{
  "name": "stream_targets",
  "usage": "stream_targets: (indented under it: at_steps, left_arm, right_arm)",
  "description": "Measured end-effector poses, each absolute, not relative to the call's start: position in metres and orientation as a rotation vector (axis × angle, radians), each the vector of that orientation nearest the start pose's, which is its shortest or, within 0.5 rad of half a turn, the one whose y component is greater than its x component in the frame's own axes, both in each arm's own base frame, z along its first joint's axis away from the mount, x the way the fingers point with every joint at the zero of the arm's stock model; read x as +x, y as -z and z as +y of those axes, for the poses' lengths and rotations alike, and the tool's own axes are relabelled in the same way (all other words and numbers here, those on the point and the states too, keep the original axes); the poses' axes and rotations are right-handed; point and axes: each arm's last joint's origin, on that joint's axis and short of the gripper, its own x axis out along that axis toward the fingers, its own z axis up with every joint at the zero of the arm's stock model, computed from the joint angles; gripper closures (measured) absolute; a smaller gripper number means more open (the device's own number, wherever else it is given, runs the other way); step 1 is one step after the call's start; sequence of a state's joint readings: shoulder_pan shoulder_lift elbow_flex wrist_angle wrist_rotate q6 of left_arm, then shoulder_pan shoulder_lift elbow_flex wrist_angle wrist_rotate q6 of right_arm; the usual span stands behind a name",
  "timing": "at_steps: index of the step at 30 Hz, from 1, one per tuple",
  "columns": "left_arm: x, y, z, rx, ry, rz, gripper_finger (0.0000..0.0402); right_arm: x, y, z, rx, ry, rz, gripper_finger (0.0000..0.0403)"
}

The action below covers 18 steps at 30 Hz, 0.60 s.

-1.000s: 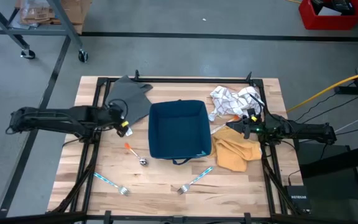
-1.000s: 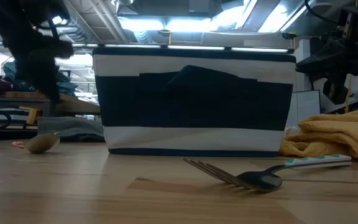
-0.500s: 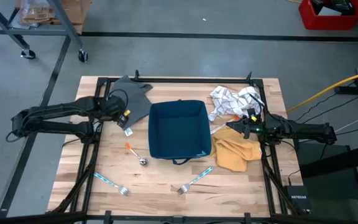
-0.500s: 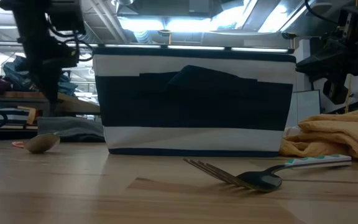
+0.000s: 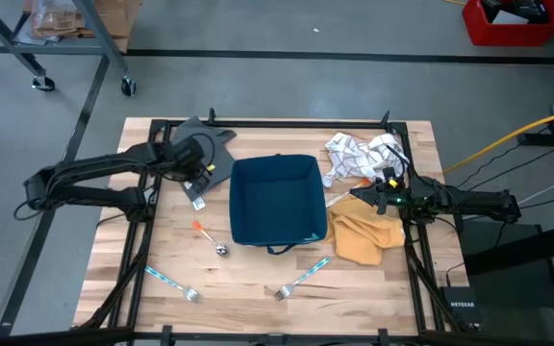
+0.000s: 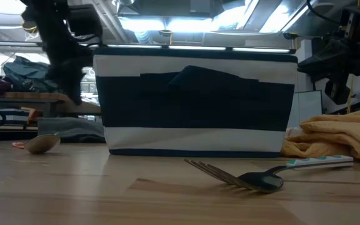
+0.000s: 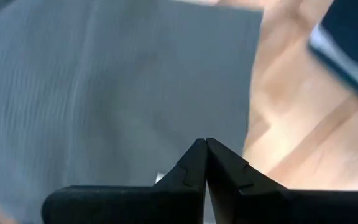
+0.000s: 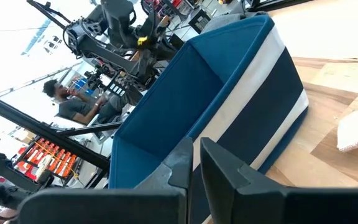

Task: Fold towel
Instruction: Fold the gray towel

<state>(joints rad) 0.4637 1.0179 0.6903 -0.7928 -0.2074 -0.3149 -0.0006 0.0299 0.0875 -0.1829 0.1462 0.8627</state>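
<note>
Left claw closed above towel

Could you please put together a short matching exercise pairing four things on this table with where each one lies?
Things:
1. flat grey cloth towel
2. crumpled mustard-yellow cloth
3. navy fabric bin with white stripe
4. small metal spoon with orange handle

Places:
A. centre of the table
B. under the left hand, far left corner
C. just left of the bin's near corner
D. near the right hand, right of the bin

Pairs: 1-B, 2-D, 3-A, 4-C
</note>
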Motion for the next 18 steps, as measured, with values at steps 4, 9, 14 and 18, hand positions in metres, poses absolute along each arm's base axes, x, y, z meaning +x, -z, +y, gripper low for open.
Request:
stream_targets:
  at_steps: [4,9,14,18]
  left_arm:
    - [0.16,-0.215,0.083,-0.471,-0.664,1.046,0.0399]
    - [0.165,-0.205,0.077,-0.522,-0.606,1.141,0.0356]
    - [0.172,-0.195,0.069,-0.533,-0.59,1.222,0.0281]
    - [0.177,-0.187,0.064,-0.536,-0.583,1.278,0.0236]
  right_arm:
    - [0.093,-0.174,-0.004,0.851,0.191,0.053,0.0368]
    - [0.093,-0.174,-0.004,0.851,0.191,0.053,0.0368]
    - [0.093,-0.174,-0.004,0.851,0.19,0.053,0.0368]
    - [0.093,-0.174,-0.004,0.851,0.19,0.054,0.0368]
